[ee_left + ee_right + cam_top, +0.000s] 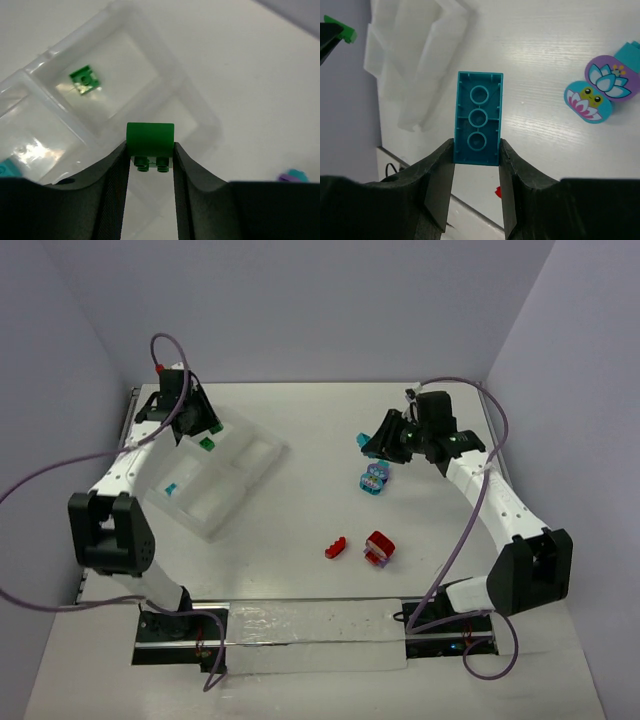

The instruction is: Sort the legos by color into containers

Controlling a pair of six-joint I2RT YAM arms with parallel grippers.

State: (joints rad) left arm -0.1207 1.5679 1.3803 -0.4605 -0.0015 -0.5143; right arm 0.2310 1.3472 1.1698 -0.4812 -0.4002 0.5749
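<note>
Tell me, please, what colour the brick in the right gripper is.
The brick is teal; the right wrist view shows it best.

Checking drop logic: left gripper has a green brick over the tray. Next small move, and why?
Probably nudge the left gripper toward the compartment holding the loose green piece before releasing: its green brick seems to hang over the divider beside it, not squarely above.

The green brick point(150, 139) and teal brick point(479, 117) are smooth plastic, the tray point(131, 60) translucent plastic, the table point(250, 60) faintly grained.
</note>
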